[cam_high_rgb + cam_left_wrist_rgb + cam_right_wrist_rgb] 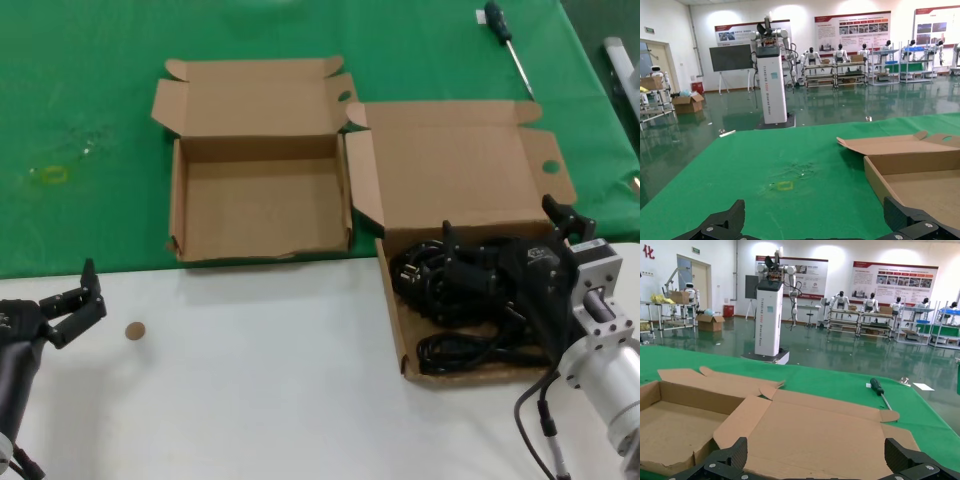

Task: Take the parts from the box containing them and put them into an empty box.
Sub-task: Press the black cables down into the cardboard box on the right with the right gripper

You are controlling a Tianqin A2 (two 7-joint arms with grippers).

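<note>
The larger brown box point(392, 300) stands at the right with its broad lid point(460, 170) laid open. Black power cords point(445, 285) lie bundled inside it. My right gripper point(505, 228) hovers open just above the cords, holding nothing. In the right wrist view its fingertips point(737, 452) frame the lid point(825, 435); the cords are hidden there. The smaller shallow box point(260, 200) with a ragged front wall stands empty to the left, also in the right wrist view point(670, 425) and the left wrist view point(920, 175). My left gripper point(92, 295) rests open and empty at the near left.
A screwdriver point(505, 40) lies on the green cloth at the far right, also in the right wrist view point(880, 392). A small brown disc point(134, 331) lies on the white table near my left gripper. A yellow mark point(52, 174) is on the cloth at left.
</note>
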